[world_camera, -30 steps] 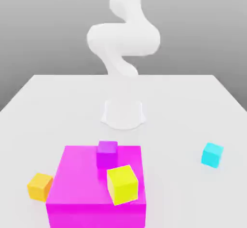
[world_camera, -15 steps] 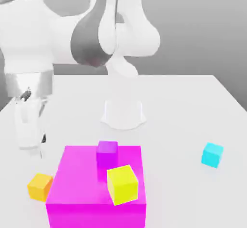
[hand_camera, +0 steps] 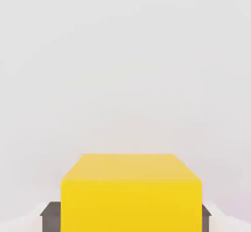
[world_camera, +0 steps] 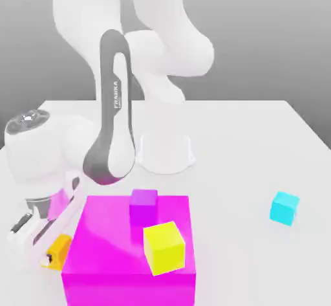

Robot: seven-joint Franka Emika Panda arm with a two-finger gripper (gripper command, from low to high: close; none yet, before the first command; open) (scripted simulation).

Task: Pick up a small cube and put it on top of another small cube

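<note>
The white arm had swung down from high above the table within the last second, and its gripper now sat low at the exterior view's left, right at the small plain orange cube. A moment before, the fingers had been spread wide; now they had drawn in and pinched the orange cube between them. In the hand view the cube sat squarely between the two dark pads, one at each flank, which suggested a centred hold.

The cube was still down on the white table, just beside the big magenta block at its left flank. A small purple cube and a yellow cube rested on top of that block, neither one wanted here.

The small plain cyan cube stood alone on the table, well apart at the exterior view's right, on the far side of the magenta block.

To my eye the grasp looked made and the lift was next. The carry would have to clear the block and its two cubes before setting down on the cyan one.
</note>
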